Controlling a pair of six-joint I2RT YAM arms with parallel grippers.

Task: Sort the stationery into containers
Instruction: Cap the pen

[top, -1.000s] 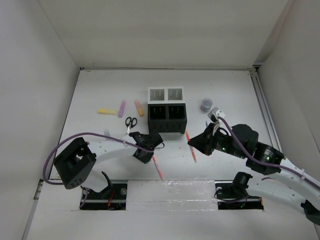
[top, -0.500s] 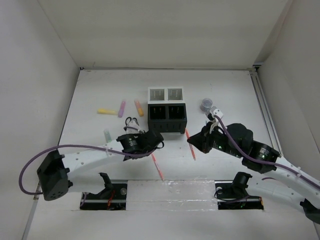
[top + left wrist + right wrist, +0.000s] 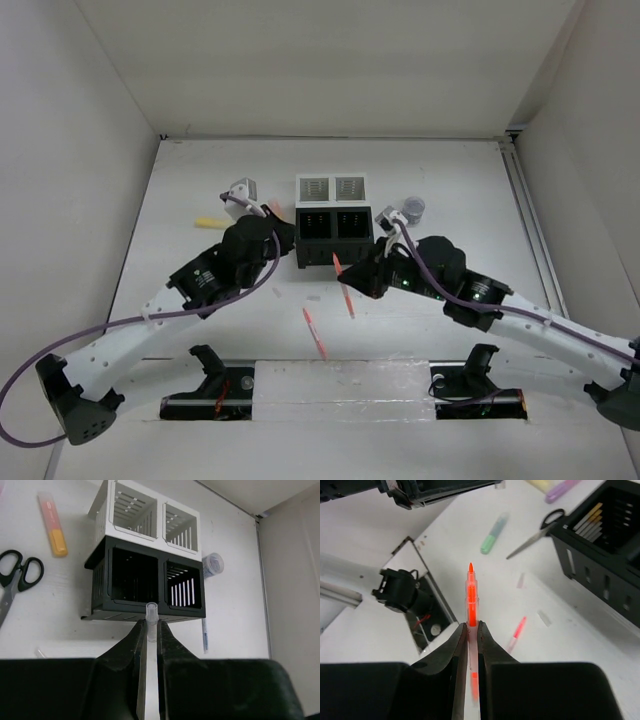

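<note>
Landmark: organiser block (image 3: 335,252), two white compartments at its back and two black at its front; every place below was referred to it.
Left gripper (image 3: 148,630): jaws clamped on a pale pen (image 3: 151,611), just off the block's left side, beside the left black compartment.
Pale pen: thin, with a translucent barrel and a capped end just past the fingertips; its colour could not be told from the wrist view.
Right gripper (image 3: 470,627): jaws clamped on the red pen (image 3: 470,590), held clear of the table just off the block's near face, with a long stretch of barrel past the fingertips.
Loose items, left of block: scissors (image 3: 15,580), orange highlighter (image 3: 52,522), yellow highlighter (image 3: 208,222) farther out, green highlighter (image 3: 494,534) toward the near side.
Loose items, elsewhere: second red pen (image 3: 314,333) on the table well nearer the arms than the block; grey round item (image 3: 214,565) just beside its right wall.
Handling, pens: judged light, stiff and smooth-barrelled, so liable to pivot or slide in a two-finger pinch.
Hold, judged: the left grip near the cap looked secure; the right grip left much overhang, and mid-barrel would suit better.
Handling, block: mesh judged light, so it could shift if a pen tip knocked its rim.
</note>
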